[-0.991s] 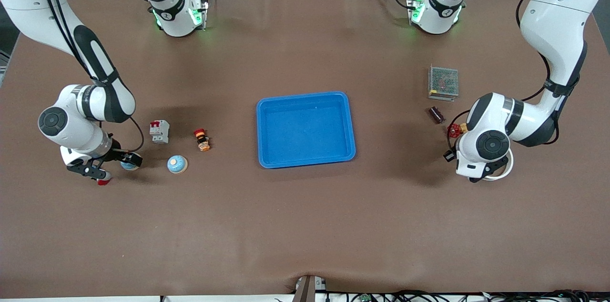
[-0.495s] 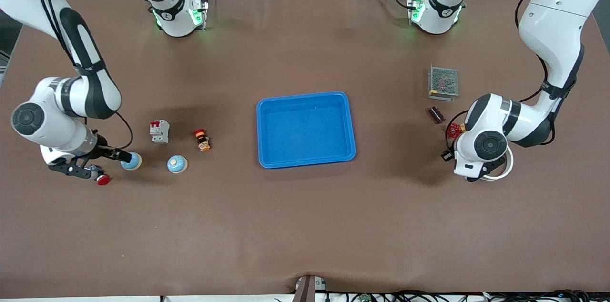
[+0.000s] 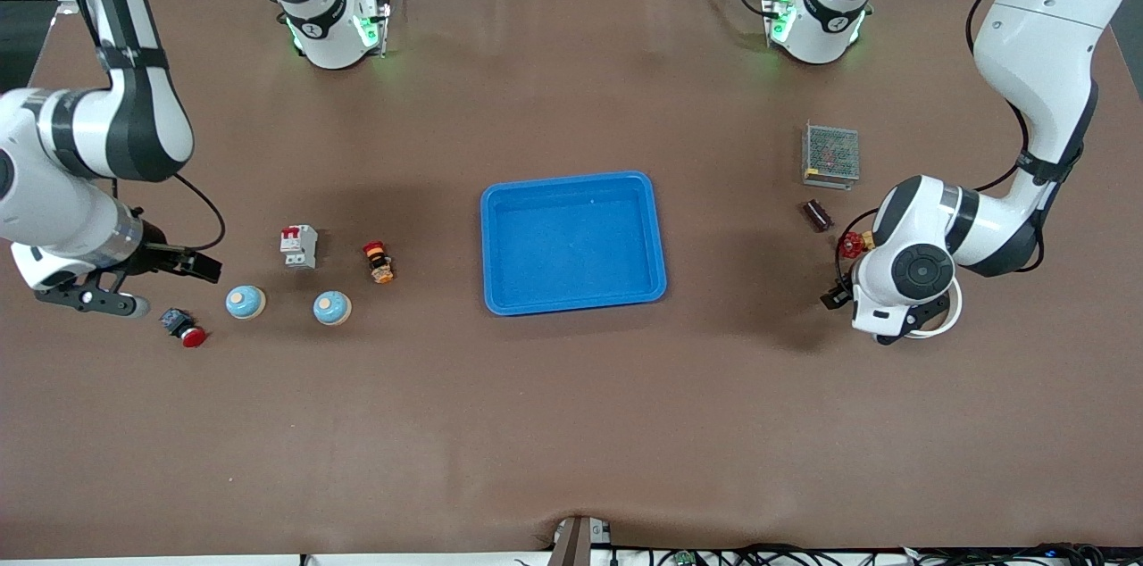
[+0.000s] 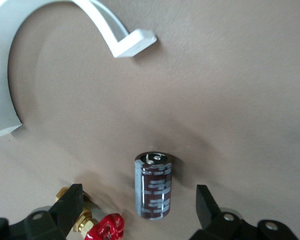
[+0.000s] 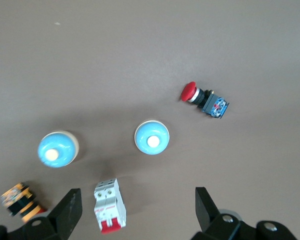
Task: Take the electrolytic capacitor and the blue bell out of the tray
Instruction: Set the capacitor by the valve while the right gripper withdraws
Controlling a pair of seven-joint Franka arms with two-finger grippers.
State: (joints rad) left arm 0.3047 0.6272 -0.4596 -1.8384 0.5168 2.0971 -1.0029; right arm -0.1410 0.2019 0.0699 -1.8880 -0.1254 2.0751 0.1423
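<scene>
Tray [image 3: 573, 242] bare | left gripper [image 4: 137, 210] – fingers apart over electrolytic capacitor [image 4: 153, 185] on table | right gripper [image 5: 137, 212] – fingers apart above two blue bells [image 5: 152, 138].

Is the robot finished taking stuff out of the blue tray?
Pretty much. The tray is empty. The capacitor lies on the table under the left gripper, jaws open. Two blue bells sit near the open right gripper. Nothing is held; only backing the arms away seems left.
</scene>
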